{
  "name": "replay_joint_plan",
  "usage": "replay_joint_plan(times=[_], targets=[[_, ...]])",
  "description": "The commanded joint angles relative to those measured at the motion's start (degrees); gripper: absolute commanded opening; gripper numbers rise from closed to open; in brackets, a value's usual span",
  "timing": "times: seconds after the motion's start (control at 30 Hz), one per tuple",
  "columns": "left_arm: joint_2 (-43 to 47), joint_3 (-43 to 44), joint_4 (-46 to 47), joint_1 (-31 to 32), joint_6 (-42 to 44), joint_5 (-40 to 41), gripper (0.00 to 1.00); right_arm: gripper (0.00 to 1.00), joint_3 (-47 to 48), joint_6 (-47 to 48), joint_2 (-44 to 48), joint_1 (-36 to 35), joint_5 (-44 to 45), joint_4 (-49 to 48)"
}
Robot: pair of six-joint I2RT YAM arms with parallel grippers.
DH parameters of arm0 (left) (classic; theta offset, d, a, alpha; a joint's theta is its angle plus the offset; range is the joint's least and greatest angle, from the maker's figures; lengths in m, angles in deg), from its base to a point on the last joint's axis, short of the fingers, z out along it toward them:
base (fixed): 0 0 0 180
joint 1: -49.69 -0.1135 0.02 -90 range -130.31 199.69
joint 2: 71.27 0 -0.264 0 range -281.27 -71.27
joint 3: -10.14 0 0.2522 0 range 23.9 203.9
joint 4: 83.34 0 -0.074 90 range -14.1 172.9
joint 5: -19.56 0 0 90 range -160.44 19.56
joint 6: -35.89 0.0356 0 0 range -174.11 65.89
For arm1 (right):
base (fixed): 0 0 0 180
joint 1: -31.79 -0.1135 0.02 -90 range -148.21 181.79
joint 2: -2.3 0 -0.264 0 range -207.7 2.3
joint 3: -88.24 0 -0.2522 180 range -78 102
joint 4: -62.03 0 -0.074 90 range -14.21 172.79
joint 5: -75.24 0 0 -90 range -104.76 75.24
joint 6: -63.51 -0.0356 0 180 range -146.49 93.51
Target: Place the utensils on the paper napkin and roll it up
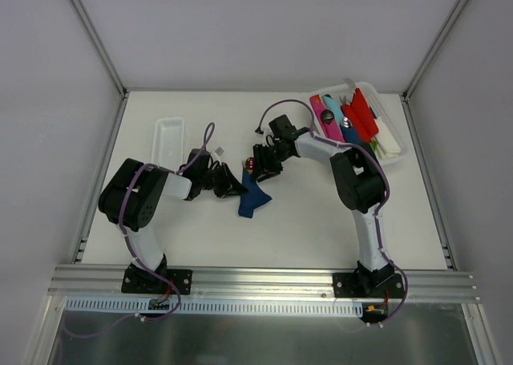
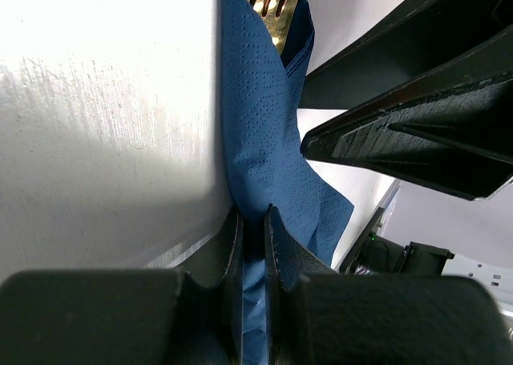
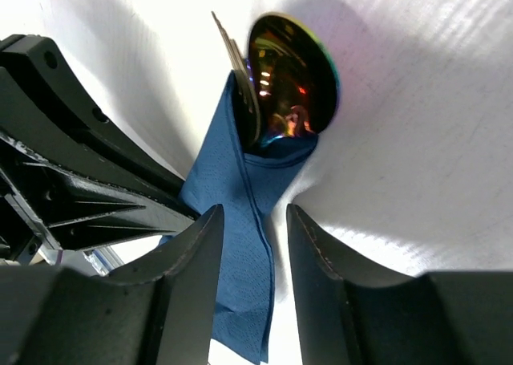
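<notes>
My left gripper (image 2: 252, 221) is clamped on the paper napkin (image 2: 264, 140), both fingers pressed flat against a fold with no gap showing. The napkin is bunched into a loose, crumpled wrap near the middle of the table (image 1: 321, 212), with one tail pointing toward the near edge. The utensils (image 3: 292, 72) sit at its far end: a shiny spoon bowl and, edge-on beside it, a fork whose tines (image 2: 276, 4) poke out of the blue paper.

My right gripper (image 3: 255, 221) straddles the wrap just short of the spoon, jaws narrowly apart. The paper meets the finger nearer my left gripper, and a sliver of bare table shows against the other finger. The two grippers are nose to nose over the napkin, so I have very little room between them.

Open table lies toward the arm bases and along the right front. The white tray (image 1: 169, 139) lies just beyond my left arm, near the left edge. The clear bin (image 1: 403, 147) of plastic items fills the far right corner, close beside my right arm.
</notes>
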Motion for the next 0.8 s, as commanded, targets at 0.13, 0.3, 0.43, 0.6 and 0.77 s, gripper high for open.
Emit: replay_joint_plan(times=[0.13,0.3,0.43,0.6,0.77], targets=[[-2.53,-2.6,-7.8,-0.63,1.69,3.27,0.0,0.4,-1.06,0.26,-1.51,-2.69,7.36,0.26],[-2.45,-2.6,-7.79,-0.63,1.69,3.36,0.0,0.31,1.93,0.79,-2.38,-3.13,11.5,4.82],[-2.45,-2.69,-7.8,-0.71,1.6,3.36,0.0,0.14,2.99,0.88,-2.82,-3.22,12.29,6.15],[-2.01,-2.51,-7.8,-0.63,1.78,3.27,0.0,0.0,3.08,1.23,-3.09,-2.87,10.9,5.37],[0.45,-3.39,-6.31,-0.72,1.87,4.06,0.13,0.0,-0.43,0.17,-0.98,-1.63,3.87,-0.52]])
